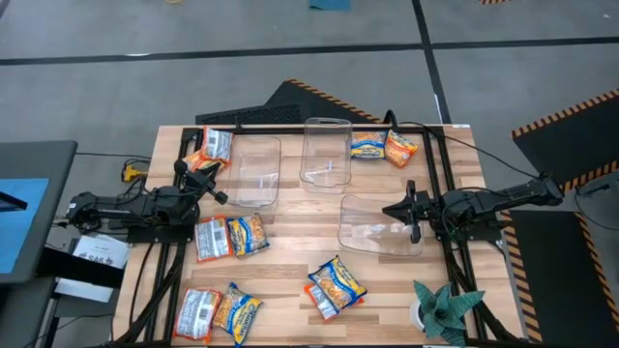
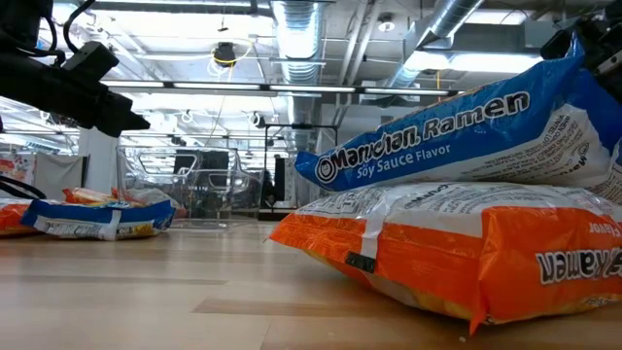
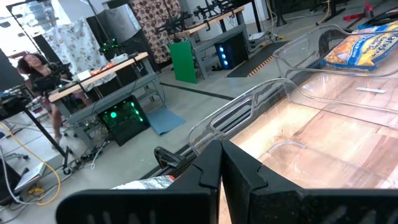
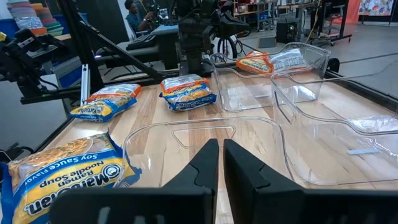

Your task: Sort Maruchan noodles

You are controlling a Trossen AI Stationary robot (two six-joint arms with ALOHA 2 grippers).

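Observation:
Several Maruchan noodles packets lie flat on the wooden table. An orange and silver one [image 1: 213,147] lies far left, and a blue-yellow one [image 1: 369,145] and an orange one [image 1: 399,148] lie at the far edge. A silver one [image 1: 211,238] and a yellow one [image 1: 247,234] lie left of centre. A stacked pair [image 1: 336,286] lies near centre, the blue packet [image 2: 457,146] resting on the orange one [image 2: 457,253]. Two more [image 1: 218,312] lie near left. My left gripper [image 1: 208,184] [image 3: 221,146] is shut, level, beside the left bin. My right gripper [image 1: 411,213] [image 4: 221,144] is slightly open, above the nearest bin's right rim.
Three clear plastic bins stand on the table: left [image 1: 256,172], far centre [image 1: 326,150] and right centre [image 1: 380,224]. A black rail frame [image 1: 290,128] edges the table. A green plant-like thing [image 1: 443,309] stands at the near right corner. Bare wood [image 1: 290,261] shows between the packets.

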